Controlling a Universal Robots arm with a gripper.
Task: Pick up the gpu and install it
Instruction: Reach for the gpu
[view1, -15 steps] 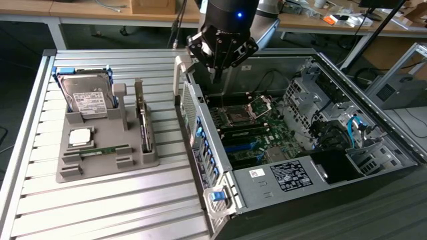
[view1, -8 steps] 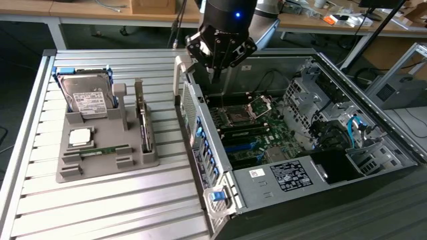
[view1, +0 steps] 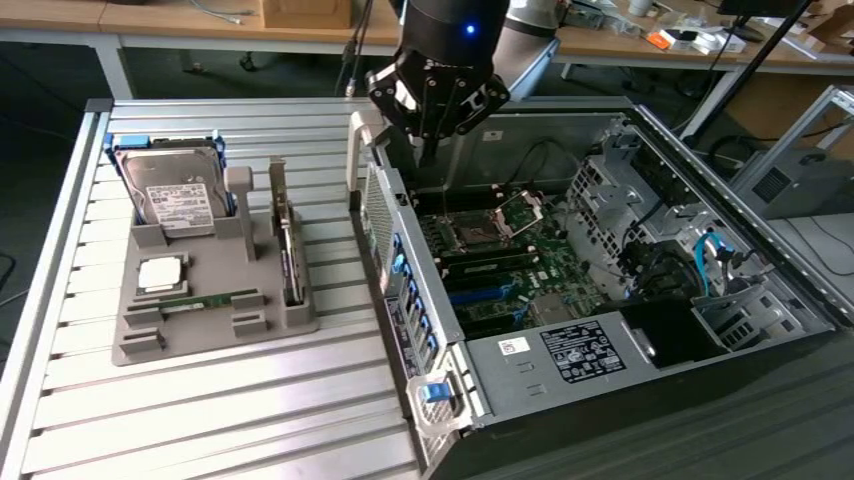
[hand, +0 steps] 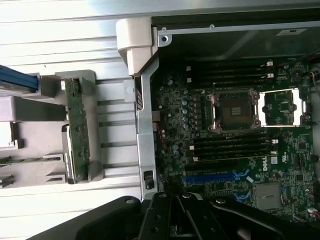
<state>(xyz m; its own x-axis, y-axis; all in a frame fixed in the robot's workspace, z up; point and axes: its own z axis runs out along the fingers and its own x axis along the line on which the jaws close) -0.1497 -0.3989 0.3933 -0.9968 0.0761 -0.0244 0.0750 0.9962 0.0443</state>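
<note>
The gpu stands on its long edge in a slot of the grey holder on the table, at the exterior view's left of the open computer case. The wrist view looks down on the gpu's thin green edge. My gripper hangs over the case's far left corner, above the motherboard, well apart from the gpu. Its fingers are shut with nothing between them. In the wrist view the gripper sits over the case wall, near the blue card slot.
A silver hard drive leans upright at the holder's back. A processor chip and a green RAM stick lie on the holder. The open CPU socket, cables and drive cages fill the case. Desks with clutter stand behind.
</note>
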